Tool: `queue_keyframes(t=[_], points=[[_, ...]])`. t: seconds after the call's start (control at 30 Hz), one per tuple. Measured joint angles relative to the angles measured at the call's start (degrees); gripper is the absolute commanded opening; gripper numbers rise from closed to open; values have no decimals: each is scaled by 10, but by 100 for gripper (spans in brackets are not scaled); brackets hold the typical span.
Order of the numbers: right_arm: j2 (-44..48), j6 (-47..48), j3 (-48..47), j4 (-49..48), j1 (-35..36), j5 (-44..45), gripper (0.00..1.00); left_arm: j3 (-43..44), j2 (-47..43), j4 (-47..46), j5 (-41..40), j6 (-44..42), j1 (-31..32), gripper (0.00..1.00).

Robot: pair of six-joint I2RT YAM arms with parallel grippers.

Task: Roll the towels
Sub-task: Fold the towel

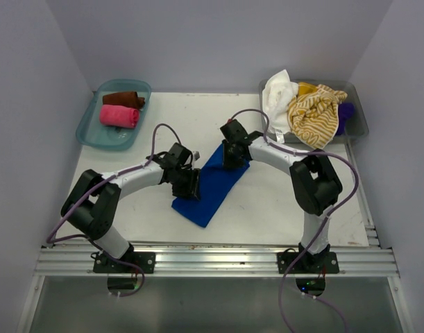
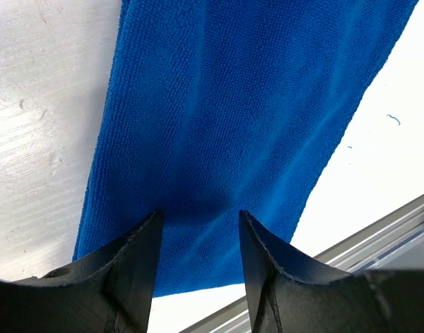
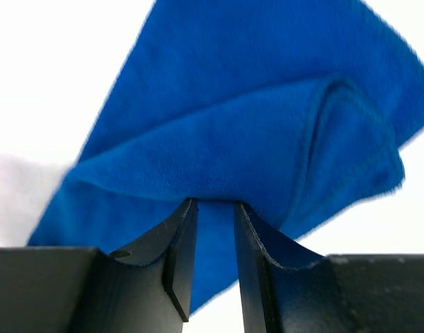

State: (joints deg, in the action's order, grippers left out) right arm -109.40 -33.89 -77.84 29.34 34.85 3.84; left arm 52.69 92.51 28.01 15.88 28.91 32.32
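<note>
table point(image 1: 281, 201): right gripper point(image 3: 215, 203) pinches blue towel point(image 1: 208, 191), left gripper point(image 2: 198, 216) half-open over it; teal tray point(image 1: 89, 123) behind.

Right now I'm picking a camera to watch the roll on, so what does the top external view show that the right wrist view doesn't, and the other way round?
Only top external: a teal tray holding a rolled pink towel and brown towel, a grey tray heaped with unrolled towels, and the left end effector at the left edge of the blue towel.
Only right wrist: the towel's edge doubled over into a fold, with cloth apparently pinched between the fingers.
Both: the blue towel and the right end effector at its far end.
</note>
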Motion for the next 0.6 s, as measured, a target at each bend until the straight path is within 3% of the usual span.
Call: queue_keyframes(t=[0.17, 0.4, 0.6], points=[[-49, 1, -64, 9, -6, 13, 30, 0, 0, -1, 0, 0, 0, 51], [-146, 1, -224, 8, -32, 22, 33, 0, -4, 0, 0, 0, 0, 51], [-133, 7, -239, -5, -42, 23, 33, 0, -8, 0, 2, 0, 0, 51]])
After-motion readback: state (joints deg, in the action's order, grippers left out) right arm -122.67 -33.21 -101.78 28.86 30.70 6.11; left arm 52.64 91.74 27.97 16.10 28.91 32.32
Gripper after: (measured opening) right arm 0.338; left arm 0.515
